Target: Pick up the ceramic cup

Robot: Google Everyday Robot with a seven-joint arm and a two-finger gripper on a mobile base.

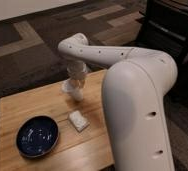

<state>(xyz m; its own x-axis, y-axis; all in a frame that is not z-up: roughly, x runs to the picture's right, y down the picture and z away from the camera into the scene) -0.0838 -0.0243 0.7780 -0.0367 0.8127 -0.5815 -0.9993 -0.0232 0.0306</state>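
Note:
The ceramic cup [67, 87] is a small glossy white cup tilted to the left near the far edge of the wooden table [17, 107]. My gripper [77, 88] hangs down from the white wrist and sits right at the cup's right side, overlapping its rim. The cup is partly hidden behind it. I cannot tell whether the cup is off the table.
A wide dark blue speckled bowl [37, 136] sits at the table's front left. A small greyish-white speckled block [78, 121] lies in front of the cup. My bulky white arm [137, 105] covers the table's right side. A dark chair [174, 25] stands at the back right.

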